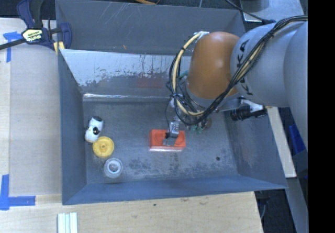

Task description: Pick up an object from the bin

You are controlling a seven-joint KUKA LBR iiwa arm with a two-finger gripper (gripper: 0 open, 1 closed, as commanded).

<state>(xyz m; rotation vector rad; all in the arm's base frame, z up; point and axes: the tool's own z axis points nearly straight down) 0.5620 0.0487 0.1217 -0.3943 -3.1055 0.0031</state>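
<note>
- Orange block (158,139): flat, roughly rectangular slab with a matte face. A pale strip runs along its near edge.
- Position: on the bin floor, about mid-width and slightly right of centre, well clear of every wall.
- Orientation: lies flat, long axis running left to right, roughly parallel to the near wall. No distinct front or back end can be made out.
- Gripper (172,135): dark metallic tip, lowered onto the right half of the block and covering part of its far edge. How wide it is set cannot be told from this angle, nor whether it grips the block.
- Above the gripper: a smooth, rounded orange cover (212,69) on the wrist, with yellow and black cables (178,77) looped around its left side.
- Arm (277,64): a thick grey cylinder with a smooth casing, entering from the right over the bin's right rim.
- Bin (157,187): grey sheet metal with sloped walls. The floor is scuffed and speckled; the far wall is scratched with reddish-brown streaks.
- Three small things are grouped at the left of the floor, well apart from the block:
- White lump (94,130), rounded, with a dark spot, farthest of the three.
- Yellow disc (103,146), round with a raised centre, just near of the lump.
- Clear ring (112,167), glassy and round, nearest the near wall.
</note>
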